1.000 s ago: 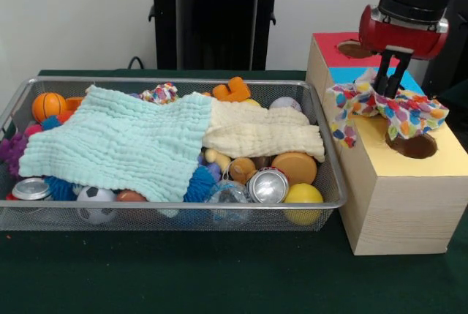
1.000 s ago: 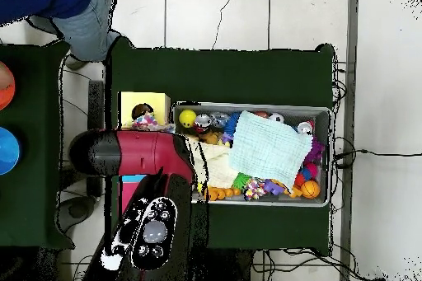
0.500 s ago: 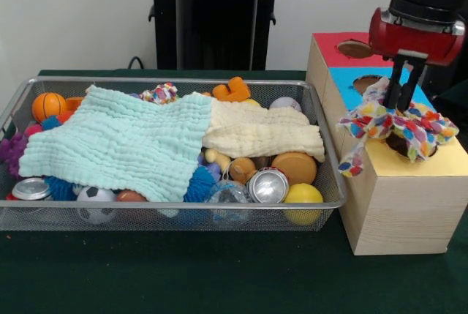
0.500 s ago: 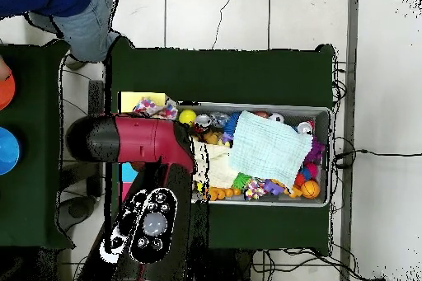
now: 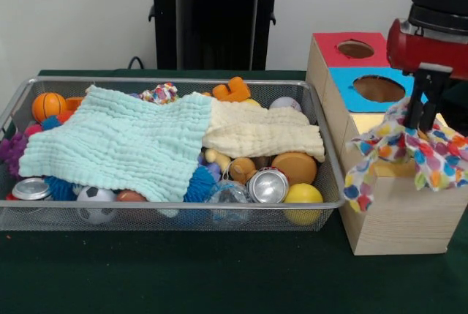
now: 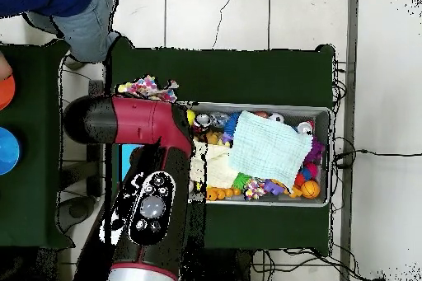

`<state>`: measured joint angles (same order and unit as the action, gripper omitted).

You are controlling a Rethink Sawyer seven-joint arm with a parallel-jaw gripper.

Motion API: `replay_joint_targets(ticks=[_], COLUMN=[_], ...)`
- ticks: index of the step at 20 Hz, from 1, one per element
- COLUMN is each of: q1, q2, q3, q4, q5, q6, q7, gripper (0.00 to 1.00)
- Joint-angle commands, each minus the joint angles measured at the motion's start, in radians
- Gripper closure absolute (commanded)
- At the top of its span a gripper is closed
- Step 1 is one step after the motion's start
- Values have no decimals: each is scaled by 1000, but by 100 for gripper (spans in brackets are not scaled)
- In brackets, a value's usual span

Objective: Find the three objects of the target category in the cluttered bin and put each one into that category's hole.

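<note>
My gripper (image 5: 420, 125) is shut on a printed cloth (image 5: 401, 150), white with red, blue, yellow and orange patches. The cloth hangs over the front part of the yellow-topped wooden box (image 5: 395, 219) and hides its hole. In the overhead view the cloth (image 6: 148, 88) shows just beyond the red arm (image 6: 132, 121), which hides the gripper. A second printed cloth ball (image 5: 161, 94) lies at the far side of the wire mesh bin (image 5: 175, 205). No third one shows.
A mint towel (image 5: 124, 142) and a cream towel (image 5: 259, 131) cover much of the bin over balls, cans and toys. The blue-topped box (image 5: 344, 80) and red-topped box (image 5: 329, 49) stand behind the yellow one. A person (image 6: 74, 14) stands at the overhead view's top left.
My gripper has carried the cloth from above the blue-topped box across the yellow top toward its front edge. The cloth now drapes over the box's front.
</note>
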<state>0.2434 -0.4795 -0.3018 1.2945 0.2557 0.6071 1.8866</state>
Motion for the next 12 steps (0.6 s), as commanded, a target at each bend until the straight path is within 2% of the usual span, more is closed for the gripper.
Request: replay_joint_targets(ticks=[1,12], q1=[-13,14], q2=[146,155], q3=[21,15], q4=[-74,-26], q5=[44,57], q6=[-30,-31], q7=[286,295], gripper=[100,100])
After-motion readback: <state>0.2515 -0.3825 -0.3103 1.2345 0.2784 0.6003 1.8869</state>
